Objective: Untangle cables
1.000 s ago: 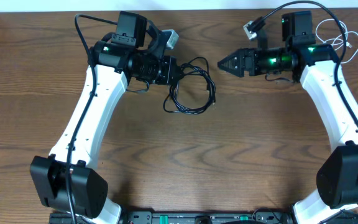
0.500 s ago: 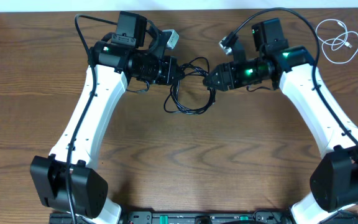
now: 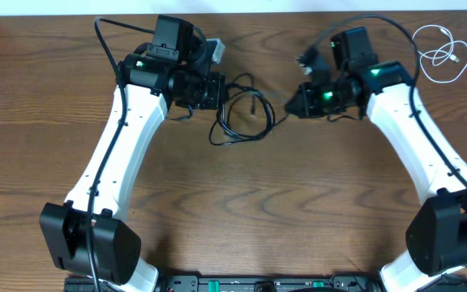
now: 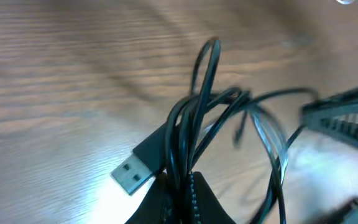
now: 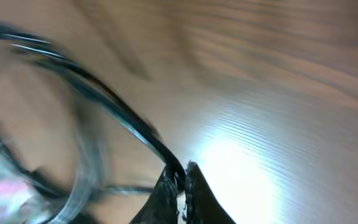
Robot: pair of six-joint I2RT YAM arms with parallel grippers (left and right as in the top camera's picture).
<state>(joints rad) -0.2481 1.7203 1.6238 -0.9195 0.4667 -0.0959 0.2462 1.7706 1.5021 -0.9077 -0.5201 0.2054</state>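
The gap between the left pincer [image 3: 223, 89] and the right pincer [image 3: 289, 105] is narrow. It is blocked by the black cables [image 3: 242, 122], which are pinched in both sets of closed tips, and their loops spread over the wood just ahead of the left pincer. A USB plug [image 4: 128, 175] juts out right beside the left pincer's tips. Toward the arm bases from both pincers, the tabletop [image 3: 258, 211] is wide and bare. Well behind the right pincer, past its arm, a white cable [image 3: 438, 45] lies coiled.
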